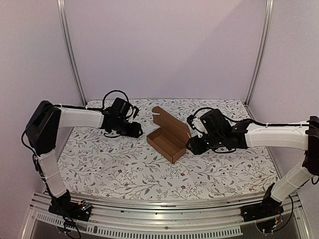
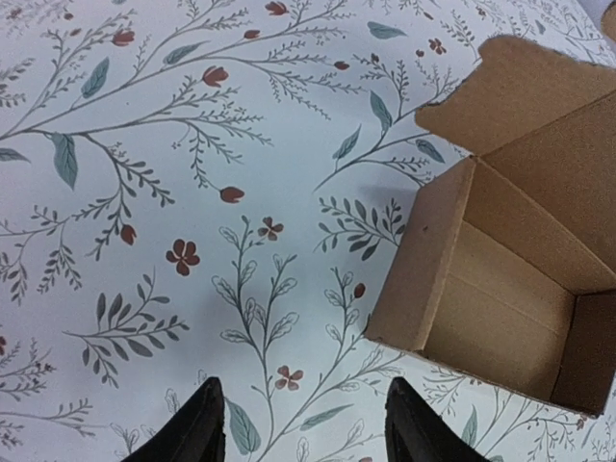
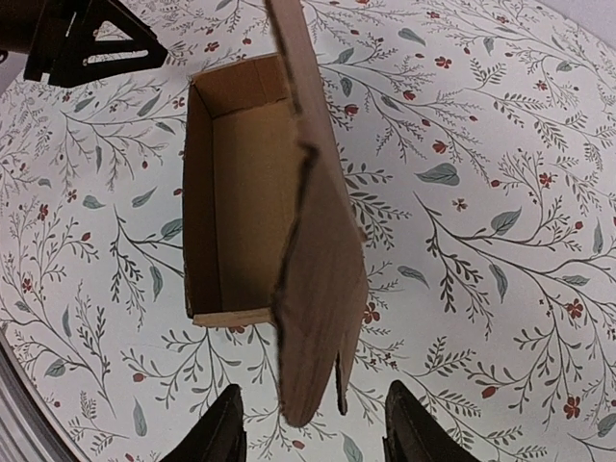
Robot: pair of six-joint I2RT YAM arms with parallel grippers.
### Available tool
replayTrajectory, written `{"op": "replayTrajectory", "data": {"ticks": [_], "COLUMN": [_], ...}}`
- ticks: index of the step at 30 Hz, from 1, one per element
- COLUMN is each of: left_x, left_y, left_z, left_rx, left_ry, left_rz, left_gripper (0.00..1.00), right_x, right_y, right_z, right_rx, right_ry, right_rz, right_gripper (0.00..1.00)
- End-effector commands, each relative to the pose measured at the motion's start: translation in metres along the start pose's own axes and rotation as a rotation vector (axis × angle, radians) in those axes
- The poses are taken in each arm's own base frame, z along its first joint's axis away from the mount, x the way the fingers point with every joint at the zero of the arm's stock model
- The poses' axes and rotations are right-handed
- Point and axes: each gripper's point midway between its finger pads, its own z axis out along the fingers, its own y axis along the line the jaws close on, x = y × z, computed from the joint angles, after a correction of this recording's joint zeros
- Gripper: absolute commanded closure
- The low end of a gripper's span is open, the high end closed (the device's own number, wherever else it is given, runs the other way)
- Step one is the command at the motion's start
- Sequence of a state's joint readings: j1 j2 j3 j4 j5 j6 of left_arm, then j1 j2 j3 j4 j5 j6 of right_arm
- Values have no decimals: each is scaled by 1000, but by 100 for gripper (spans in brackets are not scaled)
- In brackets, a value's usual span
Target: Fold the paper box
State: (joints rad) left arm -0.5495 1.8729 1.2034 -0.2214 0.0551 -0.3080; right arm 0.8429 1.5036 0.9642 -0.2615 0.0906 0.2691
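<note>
The paper box [image 1: 164,143] is a small brown carton lying open in the middle of the table, its lid [image 1: 172,123] standing up along the far-right side. My left gripper [image 1: 140,131] hangs just left of the box, open and empty; in the left wrist view its fingers [image 2: 206,423] straddle bare cloth, with the box [image 2: 500,289] at the upper right. My right gripper [image 1: 189,145] is at the box's right end, also open. In the right wrist view the lid's [image 3: 322,289] end flap hangs between the open fingers [image 3: 223,428] without touching them, and the box's hollow [image 3: 241,192] lies beyond.
A floral cloth [image 1: 114,164] covers the table. Metal frame posts [image 1: 72,55] [image 1: 259,55] and pale walls close off the back and sides. An aluminium rail [image 1: 159,211] runs along the near edge. The left gripper [image 3: 87,43] shows at the top left of the right wrist view.
</note>
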Motion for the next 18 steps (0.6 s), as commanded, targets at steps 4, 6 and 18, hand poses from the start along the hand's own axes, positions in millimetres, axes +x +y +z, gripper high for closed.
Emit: {"op": "replayTrajectory", "data": {"ticks": [4, 6, 18], "left_x": [4, 6, 16], "left_y": [-9, -9, -8], "left_z": [-23, -25, -30], "left_rx": [68, 66, 49], "left_ry": [-30, -32, -22], "left_rz": [-81, -81, -69], "left_gripper": [44, 44, 44], "right_x": [-12, -13, -6], "right_y": [-3, -4, -5], "right_z": [11, 11, 15], "right_rx": [4, 8, 12], "right_ry": [-10, -11, 14], "right_rz": [-41, -45, -74], "right_gripper": [62, 66, 100]}}
